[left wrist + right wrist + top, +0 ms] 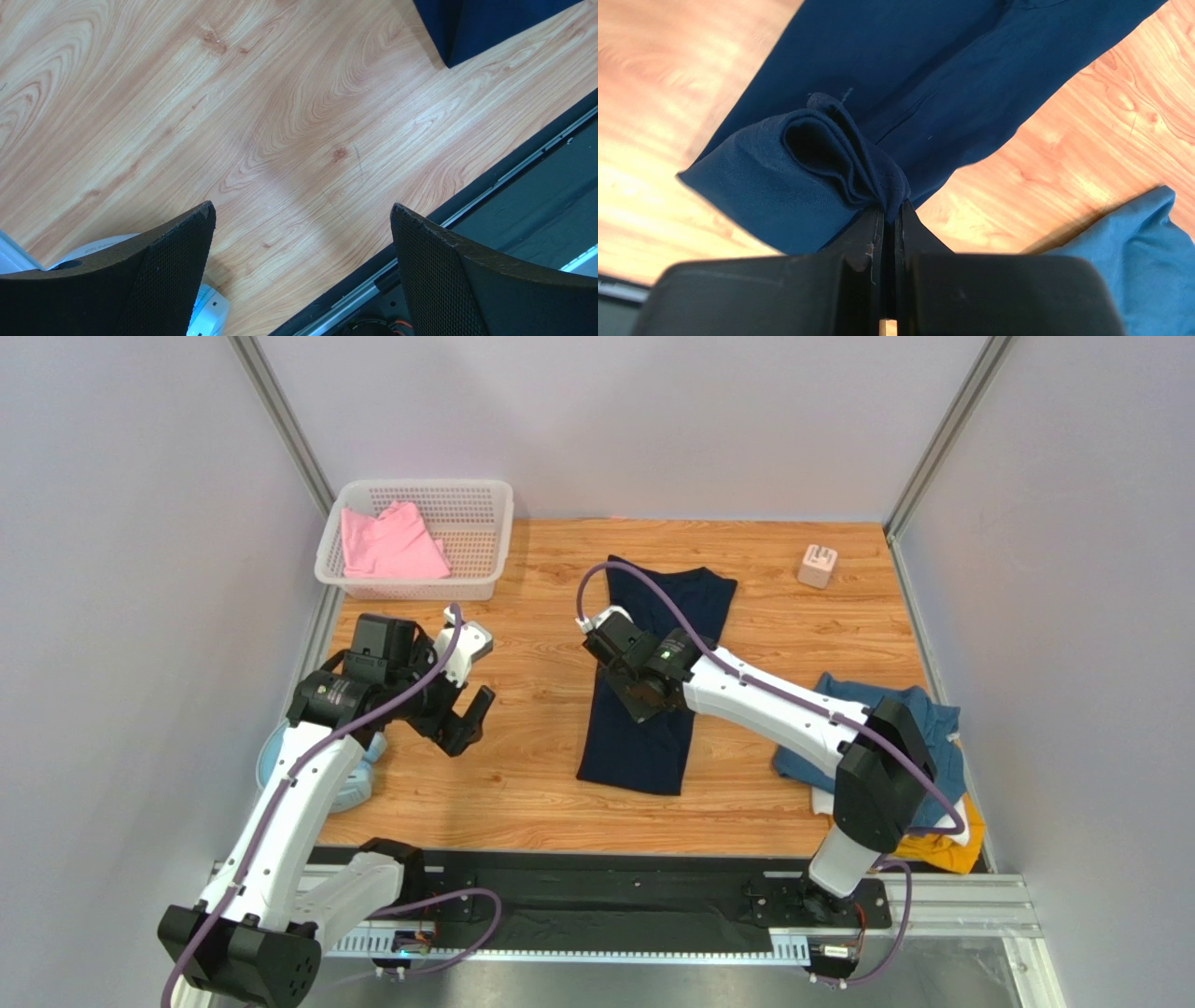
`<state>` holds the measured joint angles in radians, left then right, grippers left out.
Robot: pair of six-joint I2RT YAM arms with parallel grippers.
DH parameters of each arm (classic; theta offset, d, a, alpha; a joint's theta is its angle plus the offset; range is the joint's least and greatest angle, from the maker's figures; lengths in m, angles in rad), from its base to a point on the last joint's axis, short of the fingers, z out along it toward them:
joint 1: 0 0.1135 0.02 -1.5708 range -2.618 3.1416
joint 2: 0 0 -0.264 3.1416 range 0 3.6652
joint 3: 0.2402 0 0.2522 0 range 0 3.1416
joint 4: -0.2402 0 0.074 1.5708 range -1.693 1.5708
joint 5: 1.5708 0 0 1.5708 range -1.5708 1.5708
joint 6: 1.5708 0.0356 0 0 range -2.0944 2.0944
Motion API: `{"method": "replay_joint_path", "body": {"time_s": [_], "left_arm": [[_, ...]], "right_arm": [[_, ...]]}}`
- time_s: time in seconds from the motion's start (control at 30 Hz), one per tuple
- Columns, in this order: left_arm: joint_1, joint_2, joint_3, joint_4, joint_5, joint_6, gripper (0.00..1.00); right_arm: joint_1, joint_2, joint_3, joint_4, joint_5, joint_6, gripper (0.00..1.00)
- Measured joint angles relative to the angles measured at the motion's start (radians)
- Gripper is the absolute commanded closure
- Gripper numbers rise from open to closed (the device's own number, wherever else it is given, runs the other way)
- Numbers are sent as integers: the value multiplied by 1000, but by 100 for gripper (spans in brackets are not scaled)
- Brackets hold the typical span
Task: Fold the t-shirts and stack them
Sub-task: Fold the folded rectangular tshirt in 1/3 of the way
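A dark navy t-shirt (683,606) lies folded into a long narrow strip at the middle of the table. My right gripper (641,695) (890,207) is over its middle, shut on a bunched fold of the navy cloth (913,63). My left gripper (471,714) (302,217) hangs open over bare wood to the left of the strip, nothing between its fingers; a corner of the navy shirt (484,24) shows ahead of it. A teal blue t-shirt (898,717) (1151,259) lies crumpled at the right edge, on top of a mustard yellow one (948,853). A pink t-shirt (393,543) lies in the basket.
A white mesh basket (484,504) stands at the back left. A small pale cube (817,564) sits at the back right. A light blue round thing (358,777) (210,308) lies at the left edge under the left arm. A black rail (603,896) runs along the near edge.
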<state>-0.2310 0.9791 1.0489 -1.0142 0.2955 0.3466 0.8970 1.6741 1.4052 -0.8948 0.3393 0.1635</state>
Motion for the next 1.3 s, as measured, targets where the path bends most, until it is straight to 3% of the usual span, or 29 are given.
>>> {"method": "replay_joint_path", "body": {"time_s": [0.3,0.33,0.43,0.53,0.63,0.77,1.03,1.17,1.3], "left_arm": [[0,0,0,-14,11,4,0],[0,0,0,-14,13,5,0],[0,0,0,-15,14,7,0],[1,0,0,-15,18,8,0],[1,0,0,-15,25,10,0],[2,0,0,-16,39,11,0],[2,-9,0,-26,48,11,0],[2,-20,0,-38,54,11,0],[2,-21,13,-63,69,11,0]], "right_arm": [[-137,129,84,56,-47,-55,100],[-152,147,92,64,-58,-60,96],[-183,198,113,74,-78,-68,54],[-202,251,129,81,-77,-73,36],[-206,293,149,72,-35,-69,24],[-212,311,214,39,53,-63,21],[-261,308,502,-61,226,8,23],[-273,219,408,-61,17,78,27],[-270,68,101,27,-294,143,28]]}}
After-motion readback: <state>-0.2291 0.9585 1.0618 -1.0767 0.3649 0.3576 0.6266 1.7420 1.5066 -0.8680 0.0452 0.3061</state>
